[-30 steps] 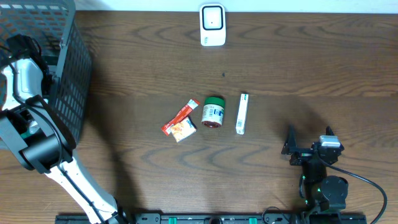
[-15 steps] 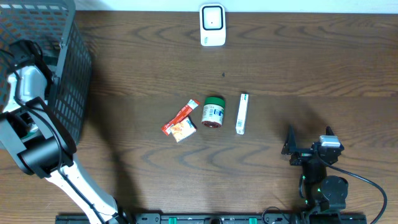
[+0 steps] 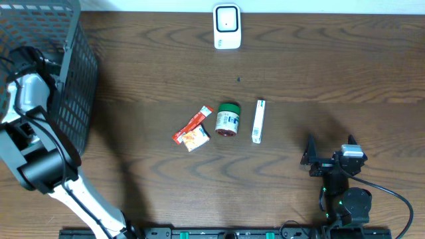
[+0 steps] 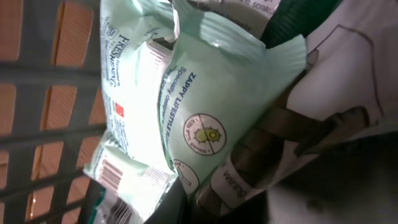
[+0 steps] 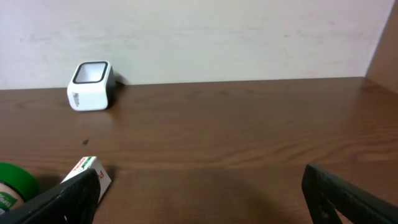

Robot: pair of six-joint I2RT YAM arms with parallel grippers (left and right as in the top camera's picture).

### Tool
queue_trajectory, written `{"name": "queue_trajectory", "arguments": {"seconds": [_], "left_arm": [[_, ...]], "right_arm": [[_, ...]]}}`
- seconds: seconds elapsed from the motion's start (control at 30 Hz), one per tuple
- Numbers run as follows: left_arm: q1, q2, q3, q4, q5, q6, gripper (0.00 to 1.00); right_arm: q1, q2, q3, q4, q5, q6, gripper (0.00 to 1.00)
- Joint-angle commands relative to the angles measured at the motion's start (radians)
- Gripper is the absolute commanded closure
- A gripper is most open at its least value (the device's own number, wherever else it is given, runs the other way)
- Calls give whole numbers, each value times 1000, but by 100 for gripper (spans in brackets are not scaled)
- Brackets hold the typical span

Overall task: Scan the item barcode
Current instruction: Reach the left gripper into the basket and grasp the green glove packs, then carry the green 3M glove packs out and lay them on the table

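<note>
A pale green packet (image 4: 186, 93), printed "ZAPPY" above a round emblem, lies inside the black wire basket (image 3: 73, 79). The left fingers, out of sight, are closed; the right fingers (image 5: 348, 193), well away from the basket, stand wide.

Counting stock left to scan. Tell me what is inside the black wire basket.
The left wrist view shows pale green printed packets piled together, one showing a barcode, beside a white-and-brown pack. From overhead, the basket mesh and the left arm hide everything else.
</note>
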Motion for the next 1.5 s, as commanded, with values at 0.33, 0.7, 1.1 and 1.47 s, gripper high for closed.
{"name": "queue_trajectory", "arguments": {"seconds": [0.33, 0.7, 1.1, 1.47], "left_arm": [[-60, -785, -8, 150, 28, -40, 93], [-542, -1156, -9, -272, 66, -441, 93], [-928, -812, -266, -430, 46, -700, 93], [-853, -339, -280, -351, 46, -750, 92]], "right_arm": [[10, -3, -1, -4, 2, 13, 1], [10, -3, -1, -4, 2, 13, 1], [10, -3, -1, -4, 1, 13, 1], [10, -3, -1, -4, 1, 13, 1]]}}
